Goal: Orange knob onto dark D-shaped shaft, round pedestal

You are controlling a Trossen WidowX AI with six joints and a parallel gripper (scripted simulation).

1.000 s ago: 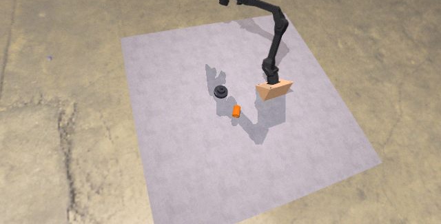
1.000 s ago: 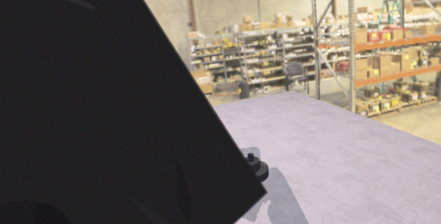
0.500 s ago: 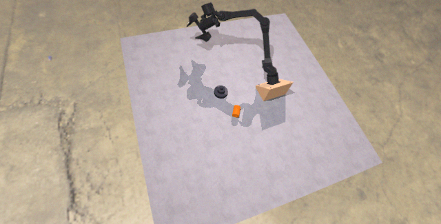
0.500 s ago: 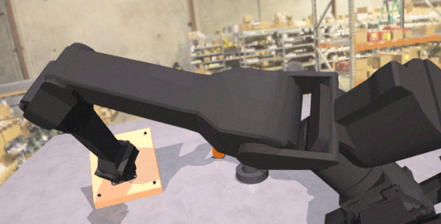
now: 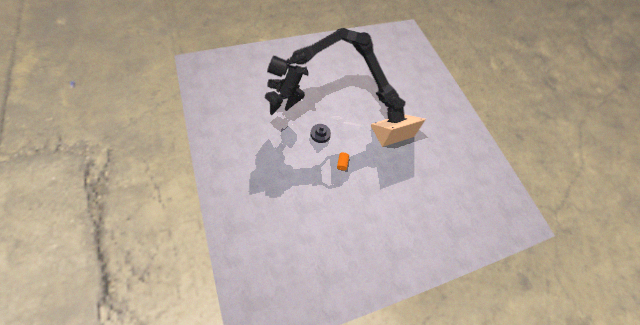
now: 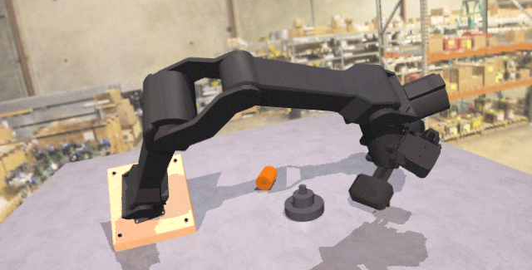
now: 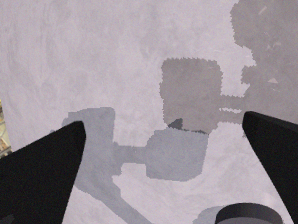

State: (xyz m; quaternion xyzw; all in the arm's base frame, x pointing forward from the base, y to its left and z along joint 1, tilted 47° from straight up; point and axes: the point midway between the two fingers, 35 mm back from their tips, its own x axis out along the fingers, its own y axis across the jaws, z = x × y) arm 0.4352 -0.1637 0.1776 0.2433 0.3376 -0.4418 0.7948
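The orange knob (image 5: 343,161) (image 6: 266,178) lies on its side on the mat, one round end facing the exterior camera; it is not visible in the wrist view. The round dark pedestal (image 5: 314,138) (image 6: 304,213) stands upright with its thin shaft (image 6: 302,189) bare on top. A part of the pedestal (image 7: 248,212) shows at the bottom right of the wrist view. My gripper (image 5: 279,111) (image 7: 166,124) is open and empty, above the mat on the side of the pedestal away from the knob. The exterior view shows one finger in front; the other is hidden. The shaft's flat side cannot be made out.
The arm's tan base block (image 5: 400,132) (image 6: 183,199) stands on the grey-lilac mat (image 5: 360,245) (image 6: 233,245), with the knob between the base and the pedestal in the exterior view. The arm arches high above the mat. Shadows of the arm and gripper fall across it.
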